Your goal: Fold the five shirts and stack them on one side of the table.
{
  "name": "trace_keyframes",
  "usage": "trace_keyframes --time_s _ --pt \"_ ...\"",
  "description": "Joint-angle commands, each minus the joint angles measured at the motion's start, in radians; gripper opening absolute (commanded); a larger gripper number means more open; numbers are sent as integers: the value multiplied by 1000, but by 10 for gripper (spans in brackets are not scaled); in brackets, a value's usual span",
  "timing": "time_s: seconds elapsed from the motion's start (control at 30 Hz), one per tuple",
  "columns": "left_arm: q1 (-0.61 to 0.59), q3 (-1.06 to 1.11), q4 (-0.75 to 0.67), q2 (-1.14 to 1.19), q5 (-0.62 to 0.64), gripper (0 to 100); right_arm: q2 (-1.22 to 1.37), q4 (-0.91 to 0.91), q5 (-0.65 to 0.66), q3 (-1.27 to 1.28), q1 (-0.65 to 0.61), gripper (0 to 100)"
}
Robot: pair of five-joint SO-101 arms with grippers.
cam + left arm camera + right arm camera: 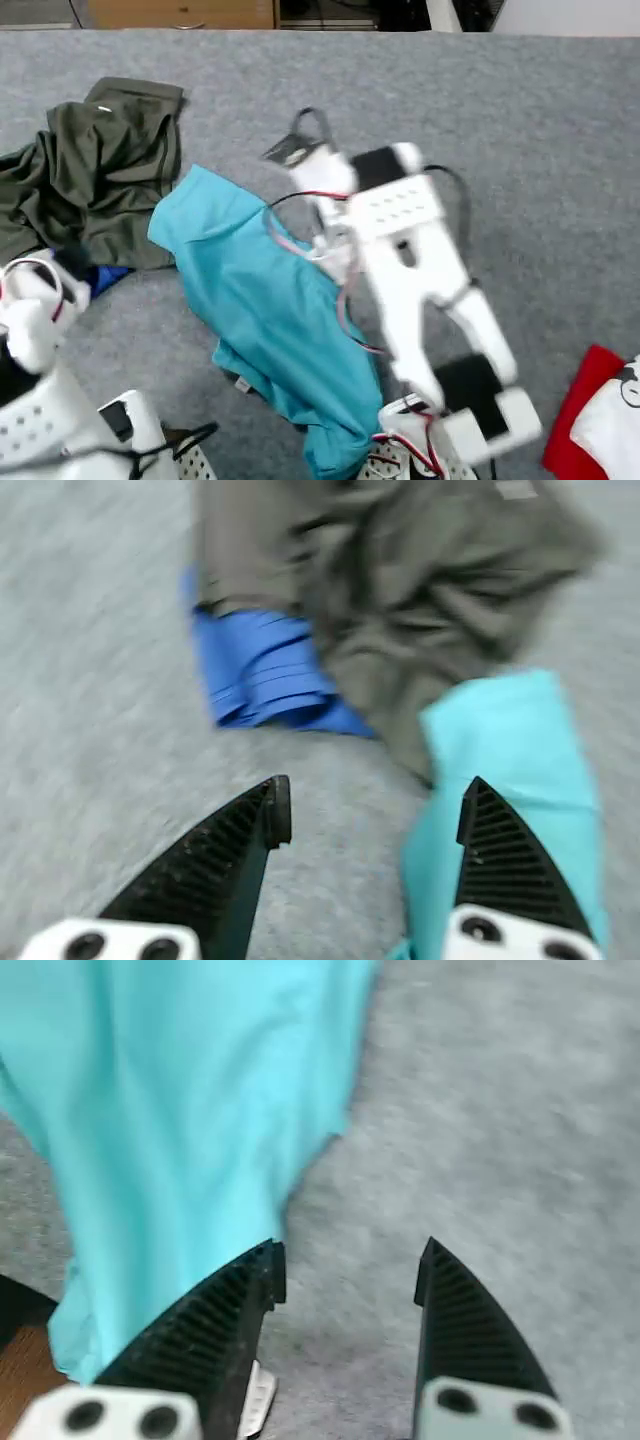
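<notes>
Left gripper [375,800] and right gripper [350,1260]: both spread open, empty.
Teal shirt [270,320] crumpled, centre toward 7 o'clock on grey table [540,150], right gripper beside its edge. Olive shirt [95,160] at 10 o'clock, overlapping blue shirt [108,278]. Red shirt [580,400] at 4 o'clock.

Illumination is bright, even and diffuse, arriving from overhead across the grey table covering [520,120]. Shadows are soft and shallow: they collect in the folds of the olive shirt [100,160] and beneath its edge where it overlaps the blue shirt [260,670].
</notes>
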Motion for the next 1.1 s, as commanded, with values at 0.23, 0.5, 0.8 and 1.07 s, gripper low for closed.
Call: trace_keyframes --time_s 0.23,0.5,0.8,1.07 --pt "-178 207 -115 -102 -112 274 389 -107 -130 -22 -119 102" --pt "-163 316 -115 -196 -133 274 401 -21 -199 -182 13 3" --pt "-161 328 -170 -200 -107 274 248 54 -95 -260 286 4" --pt "6 341 -219 -200 -77 274 226 -15 54 -259 694 4"
